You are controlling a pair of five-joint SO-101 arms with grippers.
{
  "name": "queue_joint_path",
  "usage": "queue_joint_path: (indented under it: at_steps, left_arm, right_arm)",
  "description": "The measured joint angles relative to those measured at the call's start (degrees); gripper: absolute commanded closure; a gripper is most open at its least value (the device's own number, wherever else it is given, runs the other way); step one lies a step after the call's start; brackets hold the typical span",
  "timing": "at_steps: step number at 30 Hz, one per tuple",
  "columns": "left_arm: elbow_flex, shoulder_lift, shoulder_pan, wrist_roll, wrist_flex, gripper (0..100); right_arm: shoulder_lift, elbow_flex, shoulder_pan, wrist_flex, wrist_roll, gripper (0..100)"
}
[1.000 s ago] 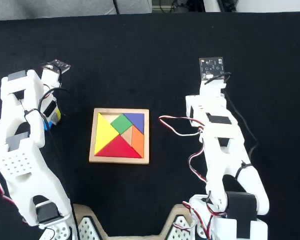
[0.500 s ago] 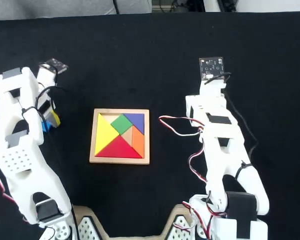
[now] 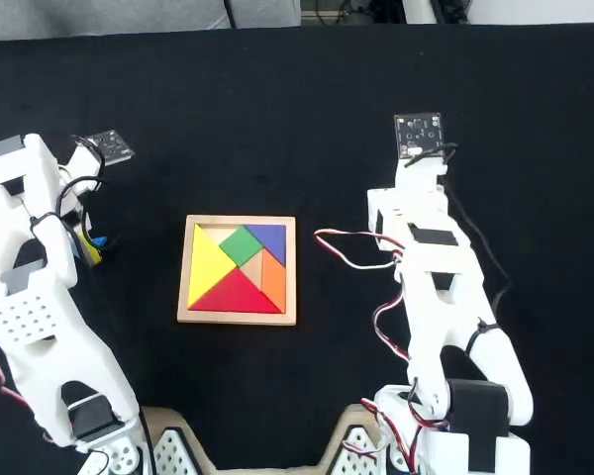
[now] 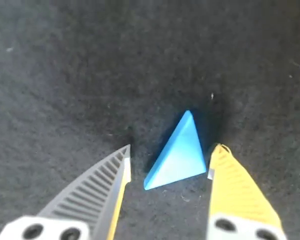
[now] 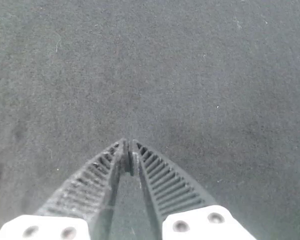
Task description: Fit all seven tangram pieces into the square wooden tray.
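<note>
Five pieces appear seated in the tray (image 3: 237,319); the blue triangle (image 4: 179,152) is left outside, between the left pincer's (image 4: 172,148) parted tips; the right pincer (image 5: 128,145) is pressed together

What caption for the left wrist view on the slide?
Left gripper, jaws open, on either side of the blue triangle lying on the black cloth.
</note>
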Motion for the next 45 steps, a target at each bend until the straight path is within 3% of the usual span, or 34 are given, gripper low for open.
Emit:
queue_joint_path:
  at_steps: [5,8,24,31,45]
  left_arm:
    - [0.0,0.2,0.0,-5.9,0.4,74]
    - [-0.2,0.2,0.0,-7.9,1.9,69]
    - [-2.2,0.2,-0.1,-9.1,2.5,67]
    - [-3.4,0.2,-0.1,-10.2,7.8,69]
    - [-6.3,-5.7,-1.3,-8.1,10.4,72]
  right_arm:
    - [0.0,0.0,0.0,0.0,0.0,98.7]
    - [0.0,0.0,0.0,0.0,0.0,98.7]
    - [0.0,0.0,0.0,0.0,0.0,98.7]
    - [0.0,0.0,0.0,0.0,0.0,98.7]
    - [0.0,0.0,0.0,0.0,0.0,98.7]
